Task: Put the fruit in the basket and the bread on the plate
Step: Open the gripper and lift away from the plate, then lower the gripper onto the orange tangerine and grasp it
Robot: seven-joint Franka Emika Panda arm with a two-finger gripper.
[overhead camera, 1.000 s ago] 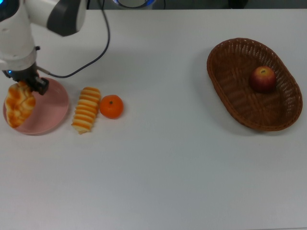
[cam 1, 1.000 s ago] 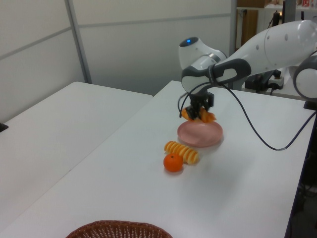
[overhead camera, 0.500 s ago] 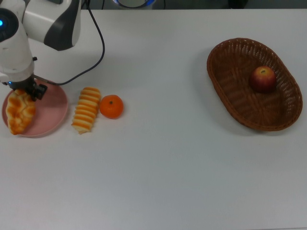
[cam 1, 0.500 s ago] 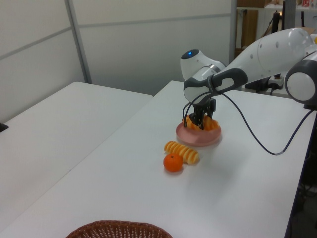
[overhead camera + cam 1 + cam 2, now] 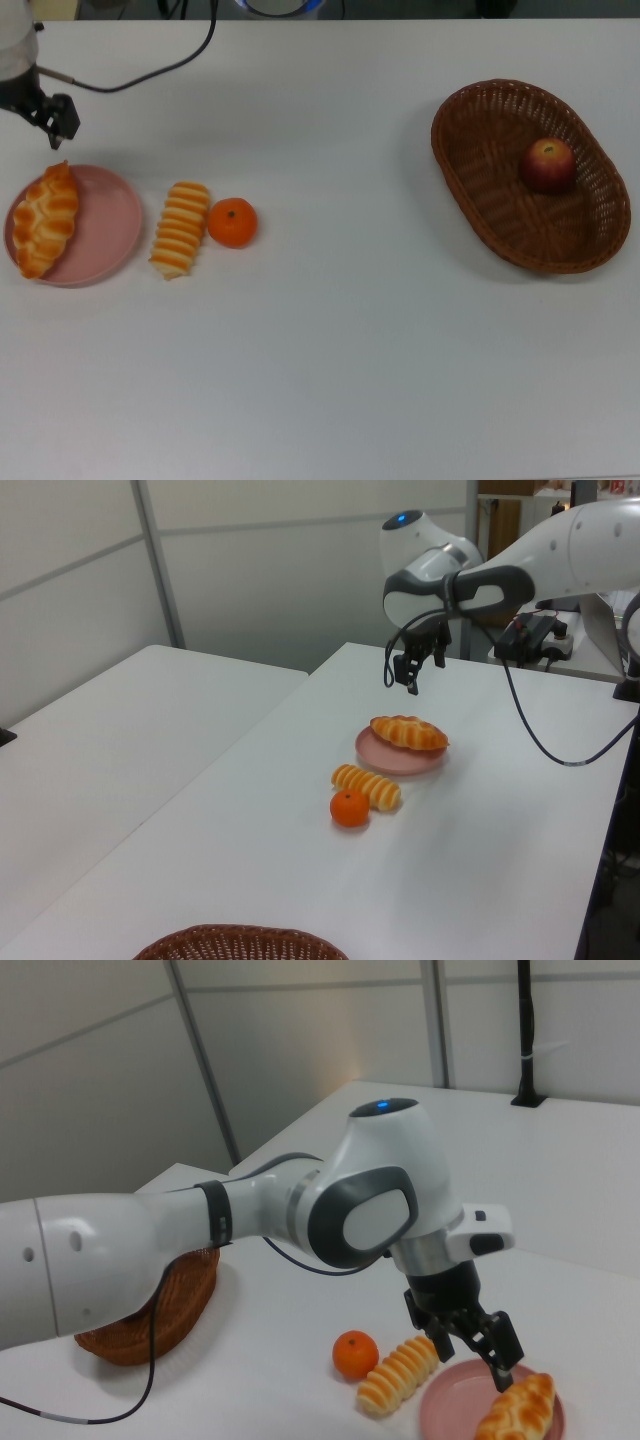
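Note:
The braided loaf (image 5: 45,220) lies on the pink plate (image 5: 108,228) at the top view's left. My gripper (image 5: 45,112) hangs open and empty above and behind the plate, clear of the loaf (image 5: 408,732). In the right view its fingers (image 5: 498,1358) are spread above the plate (image 5: 450,1407). The striped roll (image 5: 180,229) lies on the table just right of the plate, with the mandarin (image 5: 232,222) touching its right side. The apple (image 5: 547,165) sits inside the wicker basket (image 5: 452,185) at the top view's far right.
A black cable (image 5: 150,70) trails from the arm across the table's back left in the top view. A wide stretch of white table separates the mandarin from the basket. In the left view a second white table (image 5: 90,730) stands alongside.
The gripper let go of the braided loaf, which now rests on the plate. It then opened and rose up and away toward the table's back edge.

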